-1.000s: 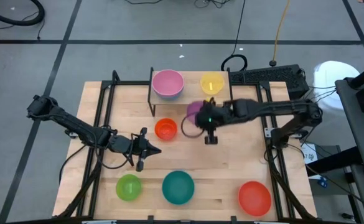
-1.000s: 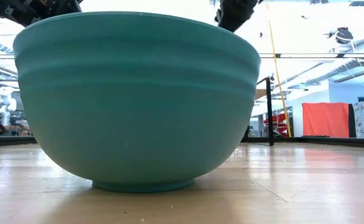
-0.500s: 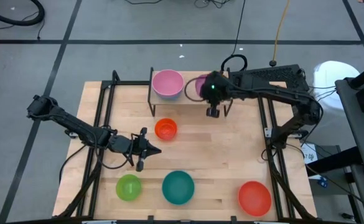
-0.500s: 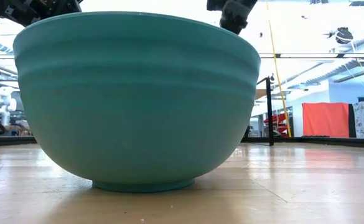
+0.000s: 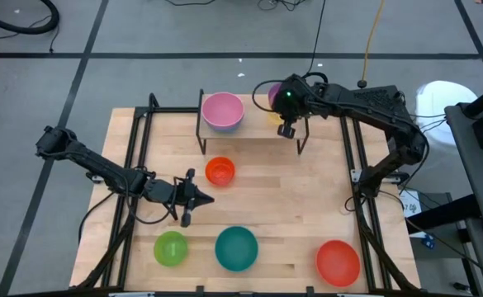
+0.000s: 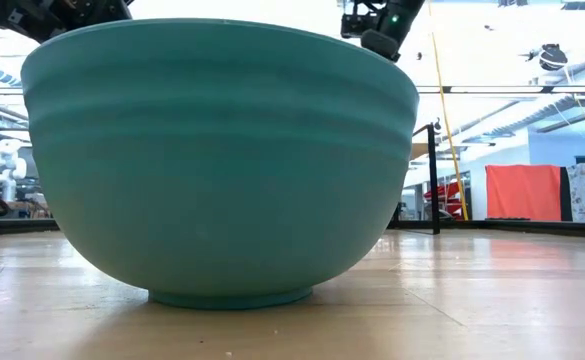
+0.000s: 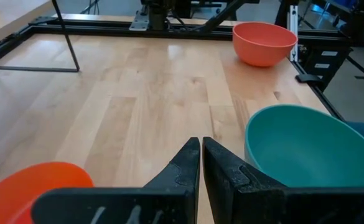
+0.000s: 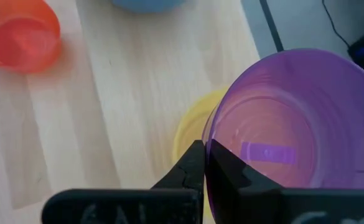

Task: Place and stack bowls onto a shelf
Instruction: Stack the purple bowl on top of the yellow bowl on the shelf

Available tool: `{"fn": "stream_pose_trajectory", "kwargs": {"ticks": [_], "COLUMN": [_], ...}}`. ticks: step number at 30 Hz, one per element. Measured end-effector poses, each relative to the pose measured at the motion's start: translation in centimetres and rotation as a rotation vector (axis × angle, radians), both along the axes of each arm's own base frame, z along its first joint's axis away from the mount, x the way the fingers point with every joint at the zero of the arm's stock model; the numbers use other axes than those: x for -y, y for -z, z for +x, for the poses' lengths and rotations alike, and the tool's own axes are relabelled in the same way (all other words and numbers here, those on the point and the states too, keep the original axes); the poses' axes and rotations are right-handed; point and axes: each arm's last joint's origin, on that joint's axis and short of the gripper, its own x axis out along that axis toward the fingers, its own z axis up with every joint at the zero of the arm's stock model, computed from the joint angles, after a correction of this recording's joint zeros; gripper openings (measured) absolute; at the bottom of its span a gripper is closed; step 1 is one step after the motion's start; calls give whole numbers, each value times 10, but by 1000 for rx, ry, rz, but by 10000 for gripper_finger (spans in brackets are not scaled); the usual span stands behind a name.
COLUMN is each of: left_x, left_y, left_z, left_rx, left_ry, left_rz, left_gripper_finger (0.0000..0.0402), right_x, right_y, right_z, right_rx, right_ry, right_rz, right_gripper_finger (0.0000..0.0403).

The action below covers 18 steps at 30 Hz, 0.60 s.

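Overhead, shelf (image 5: 258, 132) at the table's far edge carries the pink bowl (image 5: 223, 110). Right gripper (image 8: 203, 163) hangs above its other end, fingers pinched on the purple bowl's (image 8: 284, 121) rim, directly over the yellow bowl (image 8: 191, 134), apparently for nesting. Left gripper (image 7: 201, 163), fingers together and empty, waits mid-table near the orange bowl (image 5: 220, 171). Teal bowl (image 5: 236, 247) sits at the near edge.

I am working in a robotics lab: a wooden counter (image 5: 249, 202) on a grey taped floor (image 5: 142, 33) with loose cables (image 5: 319, 33), a white robot (image 6: 5, 165) (far off), high open ceiling beyond.
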Motion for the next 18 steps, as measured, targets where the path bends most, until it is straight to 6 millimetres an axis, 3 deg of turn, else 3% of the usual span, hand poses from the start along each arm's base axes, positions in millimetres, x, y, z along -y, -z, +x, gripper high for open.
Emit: {"fn": "stream_pose_trajectory", "kwargs": {"ticks": [13, 18], "left_x": [0, 0], "left_y": [0, 0], "left_z": [0, 0], "left_rx": [2, 2], "left_ry": [-18, -18], "left_rz": [-9, -9], "left_gripper_finger": [21, 21], "right_x": [5, 6], "right_y": [23, 22], "right_z": [3, 4], "right_rx": [-8, 13], "right_ry": [13, 13], "right_rz": [36, 27], "right_gripper_finger": [0, 5]}}
